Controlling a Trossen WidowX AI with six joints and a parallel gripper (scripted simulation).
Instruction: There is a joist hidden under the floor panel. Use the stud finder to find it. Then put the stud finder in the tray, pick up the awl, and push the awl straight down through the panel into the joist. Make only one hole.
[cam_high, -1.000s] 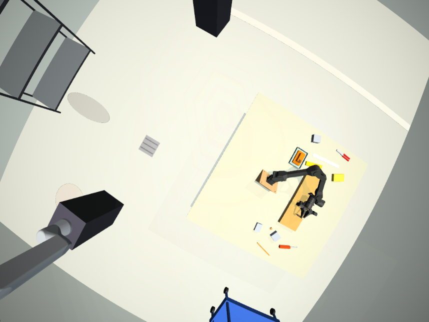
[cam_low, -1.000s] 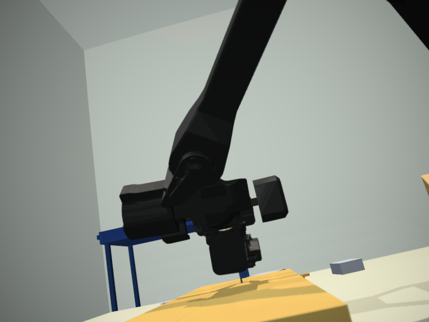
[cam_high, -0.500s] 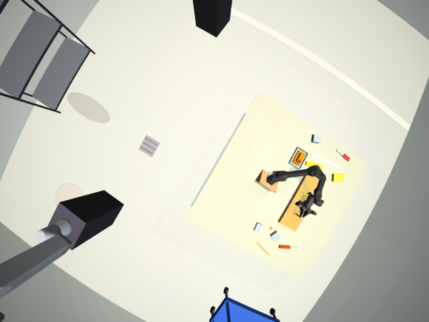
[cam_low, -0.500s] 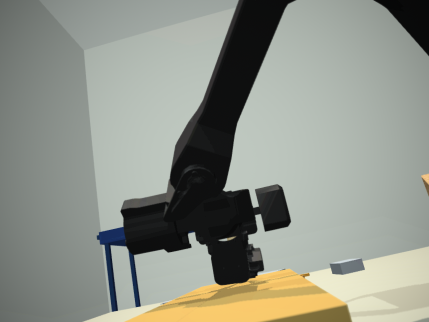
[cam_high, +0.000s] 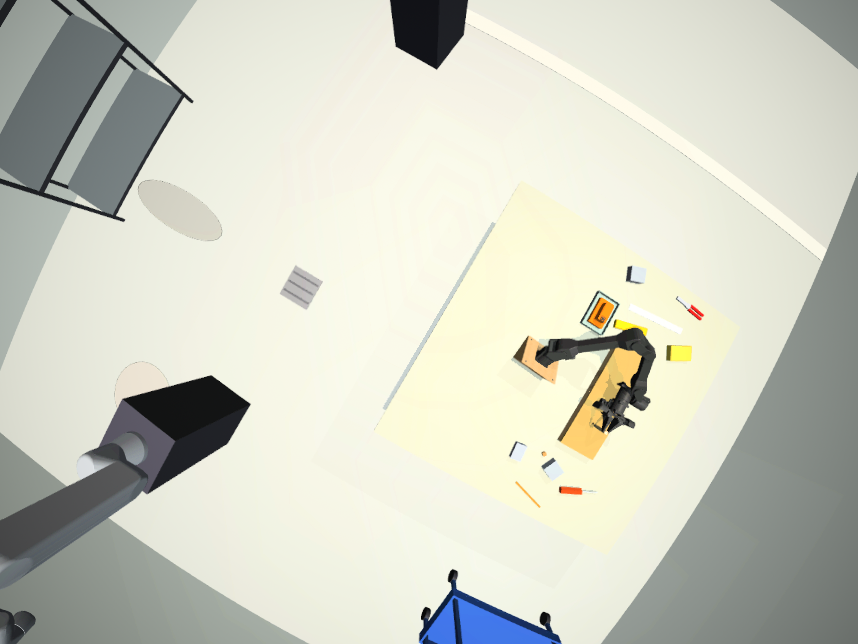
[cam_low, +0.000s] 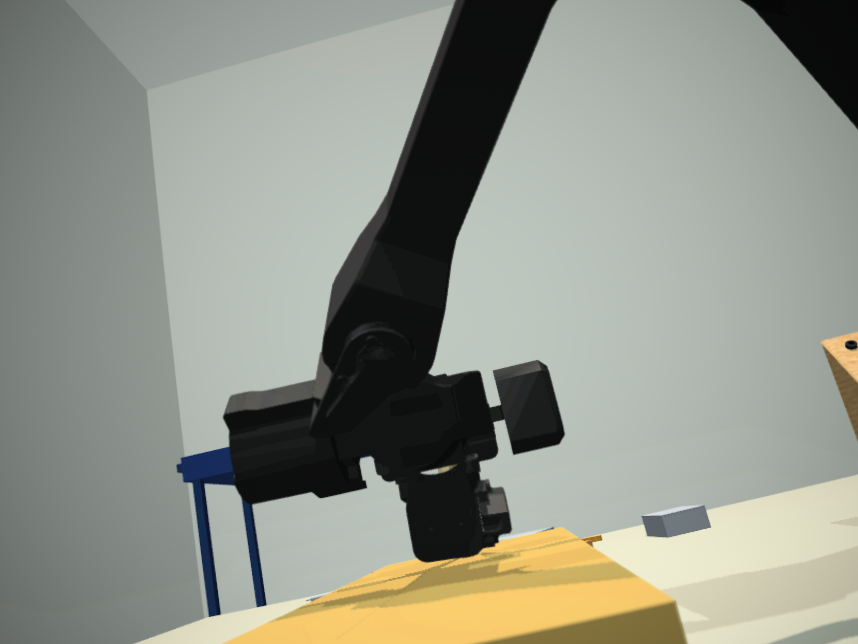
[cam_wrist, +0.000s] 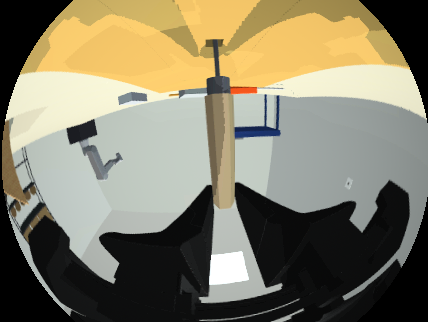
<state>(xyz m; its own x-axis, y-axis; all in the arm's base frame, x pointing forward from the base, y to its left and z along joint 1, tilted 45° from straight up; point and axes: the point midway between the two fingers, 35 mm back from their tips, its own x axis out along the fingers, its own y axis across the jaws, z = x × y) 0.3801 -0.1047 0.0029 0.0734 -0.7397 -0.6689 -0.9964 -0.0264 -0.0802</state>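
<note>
Awl (cam_wrist: 222, 145), upright, its wooden handle gripped in the pincer (cam_high: 612, 431) (cam_wrist: 222, 188), over the orange panel (cam_high: 582, 422) (cam_low: 554, 578) (cam_wrist: 300, 45). Its thin dark tip reaches a small dark patch there; whether it has entered cannot be told. The handle is pale tan and faceted, with a dark grey collar. If the shaft leans, pushing could skid the tip or widen the hole; a weak grip could let the handle slide upward. Lifting and pressing again could make a second hole. The desk (cam_high: 450, 388) (cam_low: 783, 506) (cam_wrist: 45, 90) carries the panel.

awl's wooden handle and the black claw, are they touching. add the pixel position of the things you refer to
Touching: the wrist view shows the black claw (cam_wrist: 222, 188) shut on the lower end of the tan wooden awl handle (cam_wrist: 220, 145)
</note>
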